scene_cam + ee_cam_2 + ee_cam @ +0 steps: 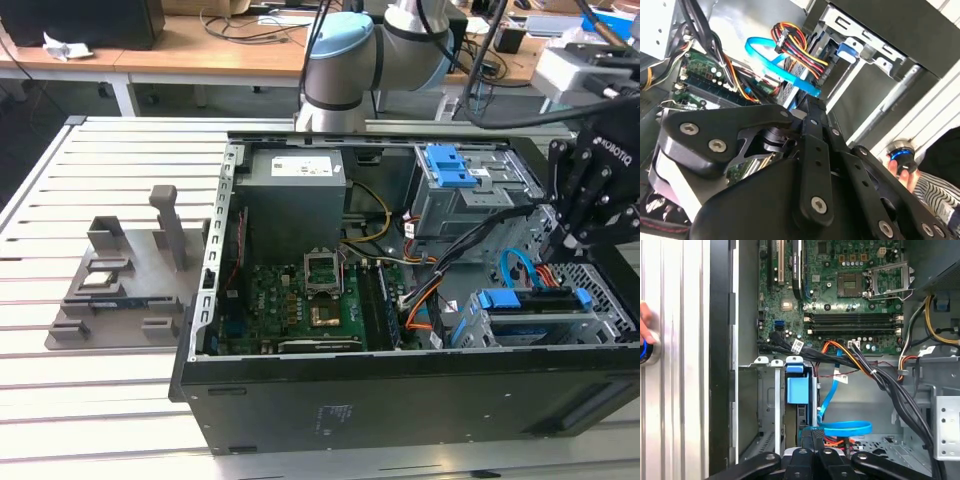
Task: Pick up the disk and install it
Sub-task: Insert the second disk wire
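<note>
The disk [530,300] lies in the grey drive cage [600,325] at the front corner of the open computer case, on the exterior view's right, and its blue caddy [797,390] shows in the cage slot. My black gripper [565,240] reaches down into the case just above that cage. In both wrist views its fingers [812,436] are drawn together, shut, with the tips at the near end of the disk, beside a looped blue cable [842,428]. The caddy's blue end [847,50] sits beyond the fingertips [810,104]. Whether the tips touch the disk is hidden.
A grey slotted stand [130,280] sits on the slatted table at the exterior view's left. A second drive bay with a blue latch [448,165] stands deeper in the case. Cable bundles [880,375] cross by the motherboard [840,295]. A person's hand [902,165] rests on a blue button.
</note>
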You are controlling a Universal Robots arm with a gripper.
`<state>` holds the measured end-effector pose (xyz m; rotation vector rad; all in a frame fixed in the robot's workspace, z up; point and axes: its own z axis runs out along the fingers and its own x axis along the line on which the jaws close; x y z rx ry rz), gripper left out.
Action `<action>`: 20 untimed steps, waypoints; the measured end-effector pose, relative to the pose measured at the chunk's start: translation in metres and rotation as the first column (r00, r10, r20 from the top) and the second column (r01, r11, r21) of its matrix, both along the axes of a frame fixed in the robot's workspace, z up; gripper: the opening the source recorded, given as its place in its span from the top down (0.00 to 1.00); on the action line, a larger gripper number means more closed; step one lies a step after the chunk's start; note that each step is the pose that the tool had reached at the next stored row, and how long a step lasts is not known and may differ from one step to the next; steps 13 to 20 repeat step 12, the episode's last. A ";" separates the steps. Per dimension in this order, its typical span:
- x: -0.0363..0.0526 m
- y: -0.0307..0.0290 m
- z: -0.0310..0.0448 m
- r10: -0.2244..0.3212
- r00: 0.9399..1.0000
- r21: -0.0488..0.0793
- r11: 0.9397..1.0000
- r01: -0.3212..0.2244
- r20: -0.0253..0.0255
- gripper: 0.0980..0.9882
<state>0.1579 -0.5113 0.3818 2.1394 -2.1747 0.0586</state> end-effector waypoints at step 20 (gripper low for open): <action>0.0000 0.0006 0.0180 0.000 1.000 0.000 1.000 0.000 0.000 0.99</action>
